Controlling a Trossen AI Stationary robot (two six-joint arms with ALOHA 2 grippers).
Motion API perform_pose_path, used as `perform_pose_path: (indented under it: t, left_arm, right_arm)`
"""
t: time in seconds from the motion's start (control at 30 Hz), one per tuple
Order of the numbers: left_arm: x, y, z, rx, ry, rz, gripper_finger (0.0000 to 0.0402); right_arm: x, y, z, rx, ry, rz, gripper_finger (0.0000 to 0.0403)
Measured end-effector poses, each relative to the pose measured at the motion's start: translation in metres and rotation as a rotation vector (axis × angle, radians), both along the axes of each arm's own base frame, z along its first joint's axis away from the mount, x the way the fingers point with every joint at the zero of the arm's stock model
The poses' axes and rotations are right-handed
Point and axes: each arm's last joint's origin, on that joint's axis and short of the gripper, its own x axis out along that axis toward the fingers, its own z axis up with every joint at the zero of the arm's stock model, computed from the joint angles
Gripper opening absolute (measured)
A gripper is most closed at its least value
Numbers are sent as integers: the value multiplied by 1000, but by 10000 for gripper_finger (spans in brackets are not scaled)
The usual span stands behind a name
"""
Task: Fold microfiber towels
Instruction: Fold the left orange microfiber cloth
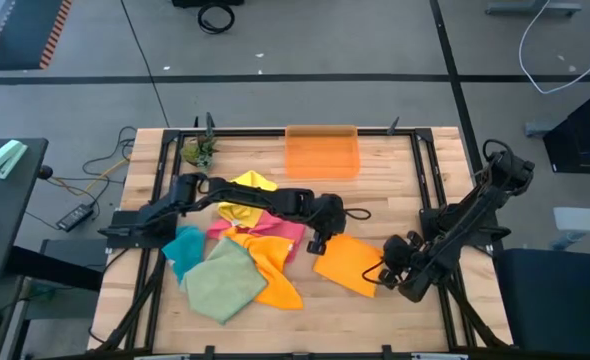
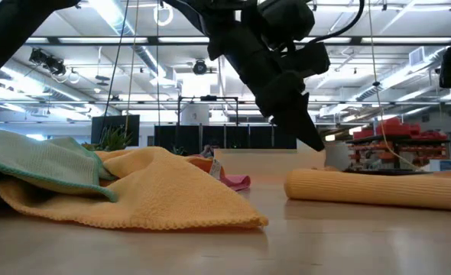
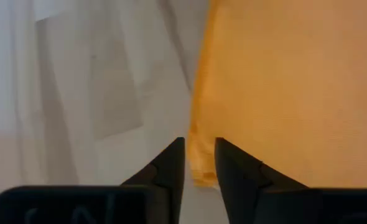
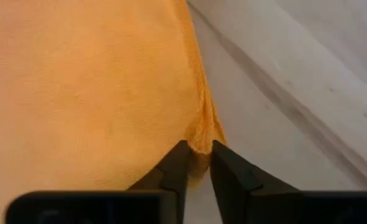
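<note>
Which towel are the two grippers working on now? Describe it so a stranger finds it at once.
On the wooden table, look right of the heaped towels. The flat orange towel lies there alone, with the left gripper and right gripper part open over opposite edges; its neighbours lie crumpled together.

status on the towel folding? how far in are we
Early. Nothing looks finished yet. In hand: the orange towel lies apart on the table; the left claw is part open over one corner and the right claw over the opposite edge, mid-fold. Left: the pile of unfolded towels, yellow, pink, teal, sage green and another orange one. The orange bin looks empty.
</note>
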Motion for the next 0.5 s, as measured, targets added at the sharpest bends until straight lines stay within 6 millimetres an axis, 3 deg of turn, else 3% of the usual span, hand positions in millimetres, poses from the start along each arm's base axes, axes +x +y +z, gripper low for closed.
perform_pose_path:
  t: [0.33,0.43,0.5]
  left_arm:
    - [-2,-6,9,-70,49,-48,131]
    - [-4,-14,3,-128,56,-106,119]
    - [-4,-19,-1,-130,31,-122,105]
  right_arm:
    - [-3,-8,28,-76,-65,-13,174]
    - [-4,-5,33,-33,-103,-5,174]
    - [-2,3,34,-1,-153,38,147]
